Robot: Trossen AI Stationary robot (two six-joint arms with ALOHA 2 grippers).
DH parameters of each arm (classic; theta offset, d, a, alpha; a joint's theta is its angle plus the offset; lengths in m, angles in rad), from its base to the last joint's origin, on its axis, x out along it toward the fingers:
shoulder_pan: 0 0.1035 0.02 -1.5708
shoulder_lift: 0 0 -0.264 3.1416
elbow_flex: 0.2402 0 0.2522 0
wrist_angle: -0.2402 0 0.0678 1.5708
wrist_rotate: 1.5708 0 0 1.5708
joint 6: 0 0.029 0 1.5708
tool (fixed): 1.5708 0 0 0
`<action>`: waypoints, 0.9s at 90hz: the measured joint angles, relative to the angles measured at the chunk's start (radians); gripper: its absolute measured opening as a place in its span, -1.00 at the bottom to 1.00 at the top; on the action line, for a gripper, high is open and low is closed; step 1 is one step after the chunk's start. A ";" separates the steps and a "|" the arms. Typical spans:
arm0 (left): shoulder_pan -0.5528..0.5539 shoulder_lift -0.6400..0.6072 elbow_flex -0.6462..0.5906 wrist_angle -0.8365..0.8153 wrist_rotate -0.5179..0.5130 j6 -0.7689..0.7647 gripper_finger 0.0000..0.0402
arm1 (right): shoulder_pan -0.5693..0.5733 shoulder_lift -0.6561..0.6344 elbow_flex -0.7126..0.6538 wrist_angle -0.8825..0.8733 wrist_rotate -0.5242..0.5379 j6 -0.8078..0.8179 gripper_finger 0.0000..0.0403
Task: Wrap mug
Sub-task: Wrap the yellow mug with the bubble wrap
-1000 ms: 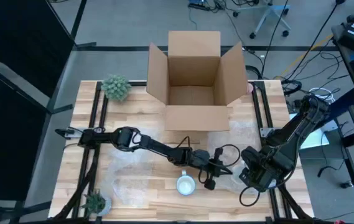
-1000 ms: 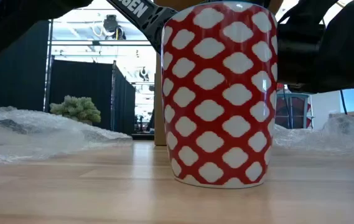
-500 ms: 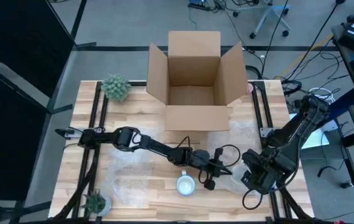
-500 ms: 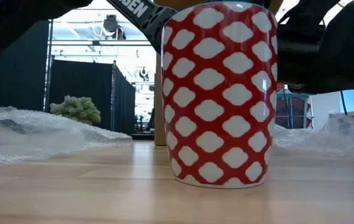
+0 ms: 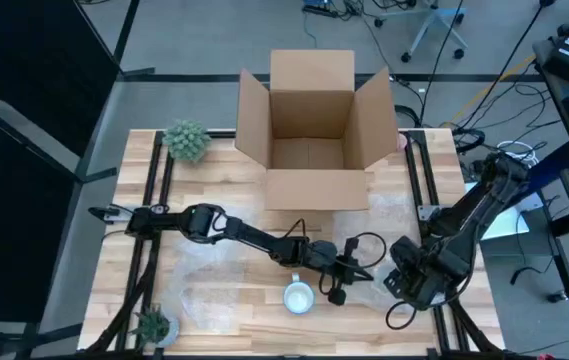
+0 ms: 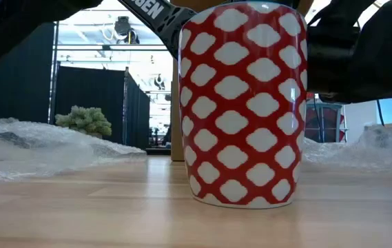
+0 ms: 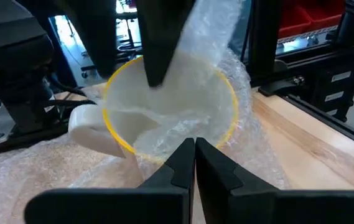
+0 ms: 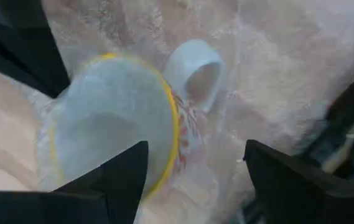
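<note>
I am mid-wrap. One mug (image 7: 164, 118), red-and-white patterned, stands near the front edge of the surface (image 5: 234, 300) on bare wood; another, with a yellow rim, is in bubble wrap (image 7: 220, 37). The left claw (image 7: 195, 163) is pinched shut on that film at the mug's rim. The right claw (image 8: 189, 180) hangs open above the handle. Next, I judge, the film must be drawn over the rim. I count one cardboard box (image 5: 310, 130) and two small plants.
</note>
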 joint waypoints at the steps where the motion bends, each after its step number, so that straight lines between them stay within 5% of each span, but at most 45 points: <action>1: 0.000 -0.001 0.000 -0.001 0.000 0.000 -1.00 | 0.000 0.000 -0.006 0.008 -0.001 0.000 0.26; 64: 0.002 -0.045 -0.001 -0.075 -0.012 0.032 -1.00 | -0.002 -0.004 -0.260 0.296 0.018 0.098 0.26; 81: 0.002 -0.044 -0.001 -0.081 -0.014 0.030 -1.00 | -0.008 -0.010 -0.243 0.243 -0.027 0.081 0.26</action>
